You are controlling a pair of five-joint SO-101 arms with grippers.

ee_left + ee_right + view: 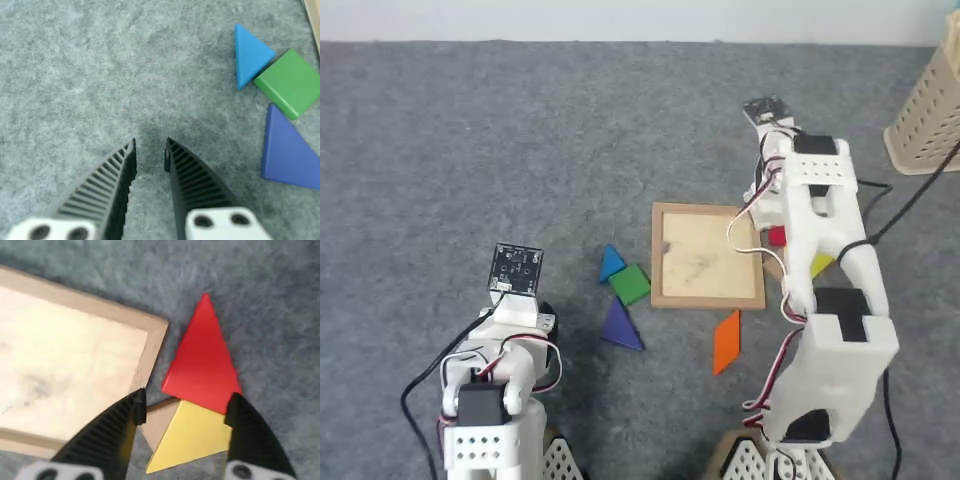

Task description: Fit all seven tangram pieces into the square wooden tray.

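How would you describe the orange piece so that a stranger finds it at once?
Find the square wooden tray in the middle of the grey carpet. The orange piece lies alone off the tray's corner nearest the right arm's base. Unlike the green square and the dark blue triangle nearby, it is a slanted four-sided shape.
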